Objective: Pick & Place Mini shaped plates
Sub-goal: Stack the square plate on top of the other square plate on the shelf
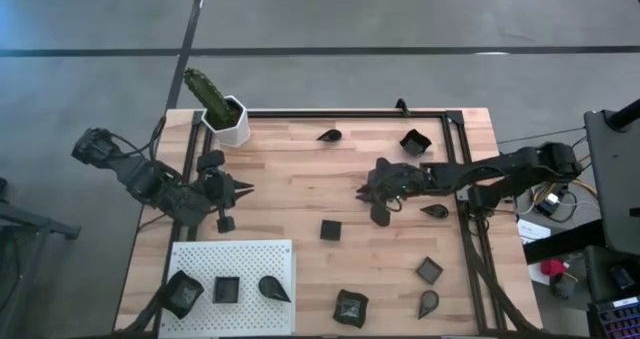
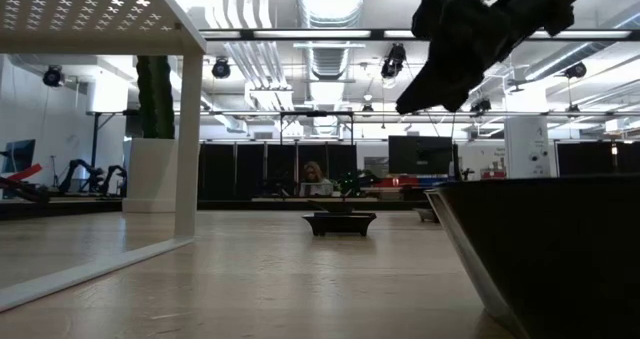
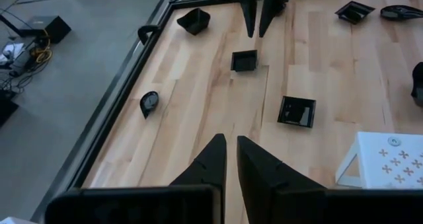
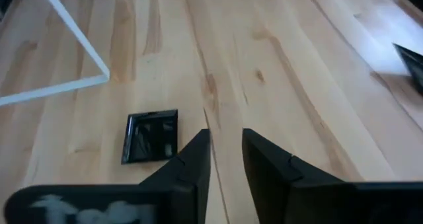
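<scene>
We judge the square plate (image 4: 151, 136) light, stiff and slick; pinch one rim; right tool (image 4: 225, 152) slightly parted, empty.

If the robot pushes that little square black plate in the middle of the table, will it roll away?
Probably not: the square plate lies flat with straight sides, so it would likely slide. It looks stiff and probably light.

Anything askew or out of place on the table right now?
Nothing damaged or spilled. Three mini plates sit on the white perforated board; the wavy-edged one overhangs its left edge. The rest lie scattered on the table. The cactus pot stands upright.
</scene>
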Available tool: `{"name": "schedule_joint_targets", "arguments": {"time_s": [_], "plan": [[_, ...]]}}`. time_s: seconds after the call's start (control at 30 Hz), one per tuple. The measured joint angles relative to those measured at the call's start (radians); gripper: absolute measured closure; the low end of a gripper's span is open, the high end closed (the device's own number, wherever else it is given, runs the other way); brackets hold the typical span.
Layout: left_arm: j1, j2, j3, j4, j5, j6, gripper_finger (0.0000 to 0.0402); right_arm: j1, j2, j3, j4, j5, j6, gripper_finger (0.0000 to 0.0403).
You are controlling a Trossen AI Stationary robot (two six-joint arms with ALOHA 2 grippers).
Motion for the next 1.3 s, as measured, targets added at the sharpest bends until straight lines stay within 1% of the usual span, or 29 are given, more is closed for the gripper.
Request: {"name": "schedule_joint_targets", "arguments": {"time_s": [0.13, 0.23, 0.3, 0.4, 0.43, 0.63, 0.83, 1.03, 1.3], "plan": [[0.000, 0.000, 0.000, 0.001, 0.000, 0.005, 0.0374, 0.014, 0.100, -0.006, 0.099, -0.006, -0.033, 0.0308], [0.000, 0.001, 0.000, 0.003, 0.000, 0.010, 0.0374, 0.014, 0.186, 0.010, 0.131, -0.012, -0.028, 0.0307], [0.000, 0.002, 0.000, 0.003, 0.000, 0.010, 0.0374, 0.013, 0.236, 0.021, 0.190, -0.058, -0.031, 0.0310], [0.000, 0.005, 0.000, 0.005, 0.001, 0.010, 0.0373, 0.014, 0.308, 0.037, 0.290, -0.173, -0.032, 0.0316], [0.000, 0.007, 0.000, 0.005, 0.003, 0.010, 0.0372, 0.015, 0.332, 0.043, 0.303, -0.193, -0.032, 0.0317], [0.000, 0.014, 0.000, 0.007, 0.009, 0.014, 0.0374, 0.013, 0.440, 0.089, 0.307, -0.200, -0.036, 0.0324], [0.000, 0.018, 0.000, 0.006, 0.011, 0.014, 0.0372, 0.009, 0.496, 0.107, 0.307, -0.200, -0.037, 0.0316], [0.000, 0.018, 0.000, 0.007, 0.010, 0.014, 0.0374, 0.006, 0.509, 0.105, 0.304, -0.183, -0.037, 0.0307], [0.000, 0.018, 0.000, 0.009, 0.010, 0.014, 0.0375, 0.003, 0.520, 0.105, 0.298, -0.181, -0.034, 0.0314]]}}
